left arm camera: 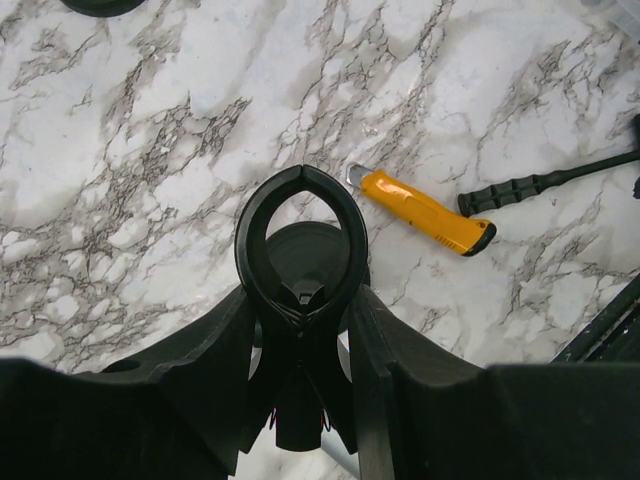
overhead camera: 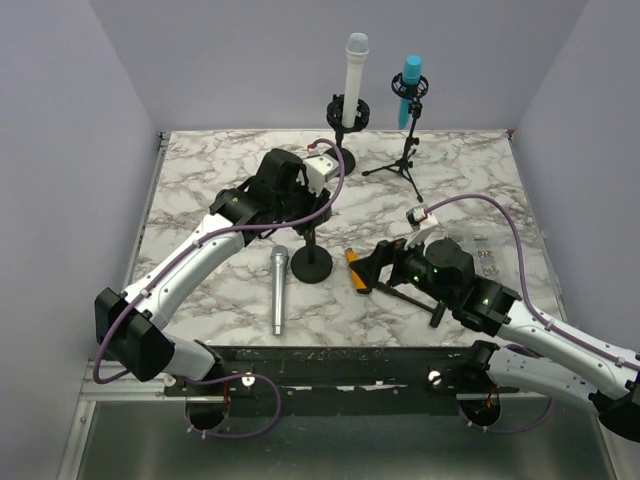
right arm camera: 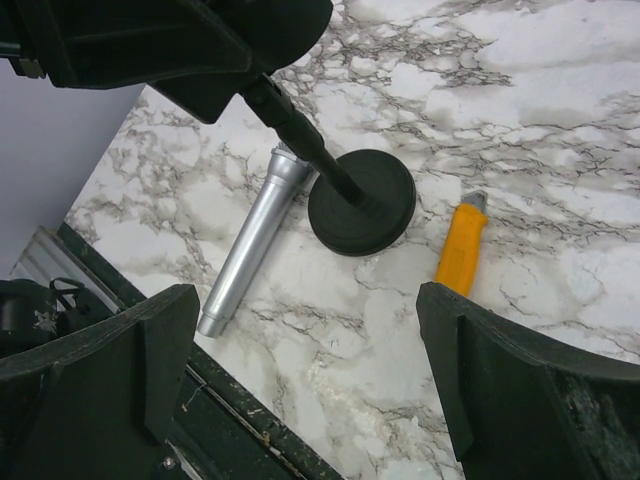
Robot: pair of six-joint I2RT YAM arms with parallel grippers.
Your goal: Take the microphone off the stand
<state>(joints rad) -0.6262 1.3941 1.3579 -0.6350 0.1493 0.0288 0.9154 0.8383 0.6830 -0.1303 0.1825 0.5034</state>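
Both grippers (left arm camera: 300, 295) (right arm camera: 305, 300) raised at stand (overhead camera: 312, 264)

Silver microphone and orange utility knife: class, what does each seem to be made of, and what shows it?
Silver microphone: probably metal with a satin finish, since a soft sheen runs along its barrel. Orange utility knife: likely a moulded plastic body, smooth and evenly coloured, with a black end cap and a small metal tip.

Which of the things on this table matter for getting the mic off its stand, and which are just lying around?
For the job: stand, clip empty, held by the left gripper; silver mic, lying beside it.
Lying about: orange knife; black tool; white mic and teal mic, upright at the back.
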